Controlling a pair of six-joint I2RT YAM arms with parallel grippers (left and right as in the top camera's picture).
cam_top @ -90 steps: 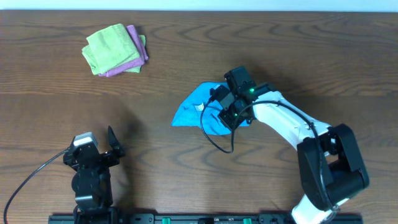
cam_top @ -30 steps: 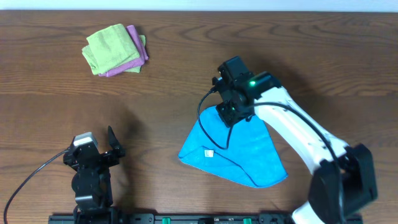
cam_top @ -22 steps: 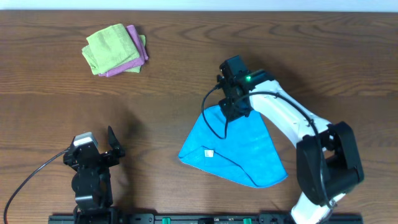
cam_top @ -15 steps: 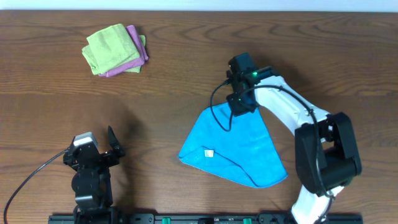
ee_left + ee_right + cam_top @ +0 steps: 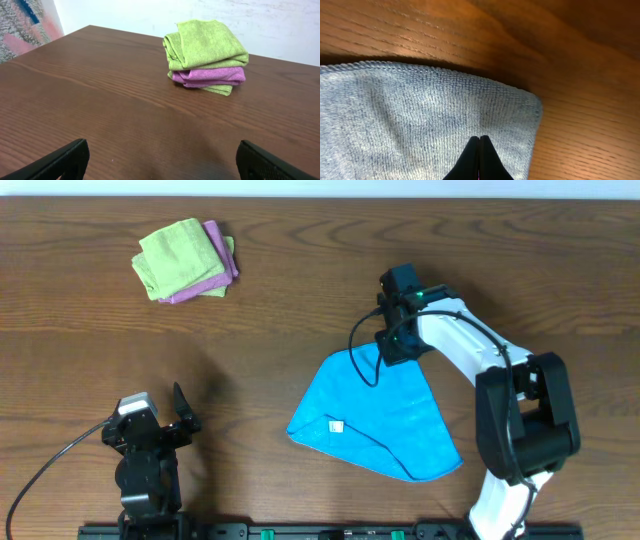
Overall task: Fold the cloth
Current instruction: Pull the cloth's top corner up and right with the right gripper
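The cloth point(image 5: 375, 415), bunched three seconds ago, now lies mostly spread right of table centre, its near edge still folded over, so it looks almost ready for a first fold. At its 12 o'clock edge the right gripper point(image 5: 398, 348) is clenched, tips on the corner it dragged toward 1 o'clock; whether it pinches fabric is unclear. The left gripper point(image 5: 161, 159) waits released at the table's 8 o'clock.

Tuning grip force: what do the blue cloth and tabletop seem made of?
Blue cloth: likely microfibre, matte, with a fine fuzzy nap and a stitched hem. Tabletop: brown wood or wood-look laminate, smooth, slight sheen, visible grain; which of the two is unclear.
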